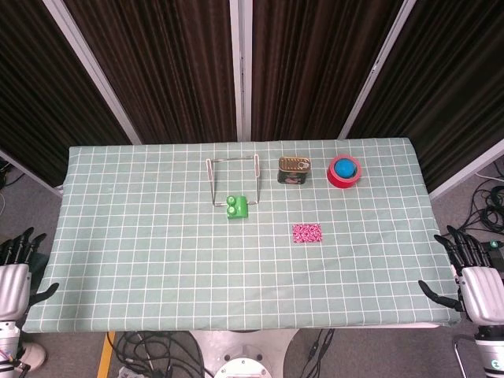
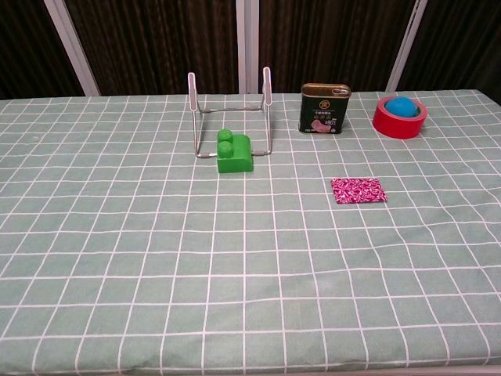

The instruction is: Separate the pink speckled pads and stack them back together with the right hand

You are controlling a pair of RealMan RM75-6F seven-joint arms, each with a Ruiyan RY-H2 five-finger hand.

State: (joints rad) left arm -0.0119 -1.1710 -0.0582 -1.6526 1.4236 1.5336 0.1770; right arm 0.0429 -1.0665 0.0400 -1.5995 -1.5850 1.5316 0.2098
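The pink speckled pads [image 1: 307, 233] lie flat on the tabletop [image 1: 142, 260], which is covered with a green checked cloth. They look like one small rectangle; whether it is one pad or a stack cannot be told. Taking the pads as the landmark: a dark tin can [image 1: 294, 170] stands behind them, well apart. A red ring with a blue ball in it [image 1: 344, 171] sits behind the pads and toward the right robot hand's side. A green toy block [image 1: 238, 207] rests behind the pads and toward the left robot hand's side, and a bent wire rack [image 1: 233, 179] stands upright just behind that block.

The right robot hand [image 1: 468, 272] hangs off the tabletop's near corner, well apart from the pads, its fingers spread and holding nothing. The left robot hand [image 1: 17, 268] hangs off the opposite near corner, farther still from the pads, fingers likewise apart and empty. Neither touches anything. Both show only in the head view.
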